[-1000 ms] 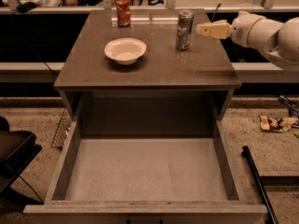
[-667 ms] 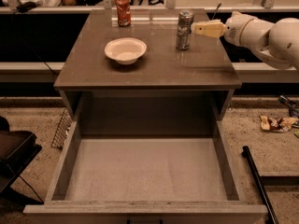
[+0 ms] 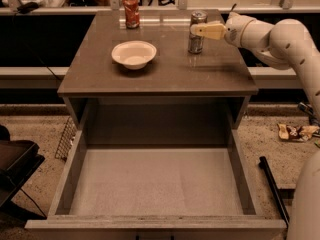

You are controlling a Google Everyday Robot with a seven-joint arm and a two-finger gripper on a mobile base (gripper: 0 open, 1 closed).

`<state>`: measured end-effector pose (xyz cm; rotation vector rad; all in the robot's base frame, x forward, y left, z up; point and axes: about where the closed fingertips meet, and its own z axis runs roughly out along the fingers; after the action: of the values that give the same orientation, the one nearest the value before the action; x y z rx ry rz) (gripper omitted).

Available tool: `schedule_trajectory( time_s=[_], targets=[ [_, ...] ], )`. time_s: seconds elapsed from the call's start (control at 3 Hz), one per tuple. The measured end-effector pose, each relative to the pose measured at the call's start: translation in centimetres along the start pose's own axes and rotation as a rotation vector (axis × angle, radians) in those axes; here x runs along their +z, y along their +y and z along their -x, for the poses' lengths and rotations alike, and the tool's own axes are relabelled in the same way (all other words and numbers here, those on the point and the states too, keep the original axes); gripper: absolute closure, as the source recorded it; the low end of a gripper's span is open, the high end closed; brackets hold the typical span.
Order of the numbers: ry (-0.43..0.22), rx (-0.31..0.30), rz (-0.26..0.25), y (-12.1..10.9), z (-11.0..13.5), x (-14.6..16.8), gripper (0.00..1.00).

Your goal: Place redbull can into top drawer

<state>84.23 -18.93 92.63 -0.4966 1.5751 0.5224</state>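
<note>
**Gripper at the can, drawer standing open**

Camera view: We see the redbull can point(image 3: 196, 45) standing upright on the table point(image 3: 170, 71), toward the back right of the top. The gripper point(image 3: 200, 31) reaches in from the right, and its pale tip lies across the upper part of the can on the side facing us. We cannot tell whether the gripper is open or closed on it. The white arm point(image 3: 280, 36) runs off behind it to the right edge.

Left of the can, well apart from it, a white bowl point(image 3: 134, 54) sits near the middle of the table. A shorter red soda can point(image 3: 131, 12) stands upright at the back edge, behind the bowl.

Below the table, the top drawer point(image 3: 155, 224) is pulled far out toward us, showing its pale floor. The can is on the table, not in the drawer. A black rod point(image 3: 272, 186) lies on the ground just to the right of the drawer.
</note>
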Motion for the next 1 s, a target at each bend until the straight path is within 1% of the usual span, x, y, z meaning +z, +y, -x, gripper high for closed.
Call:
schedule_trajectory(
  time_s=[0.33,0.67,1.0],
  targets=[
    [0.000,0.006,0.048,1.1,-0.6,2.1,0.00],
    [0.004,0.002,0.069,1.8,-1.0,3.1,0.00],
    [0.004,0.004,0.072,2.0,-1.0,3.4,0.18]
  ],
)
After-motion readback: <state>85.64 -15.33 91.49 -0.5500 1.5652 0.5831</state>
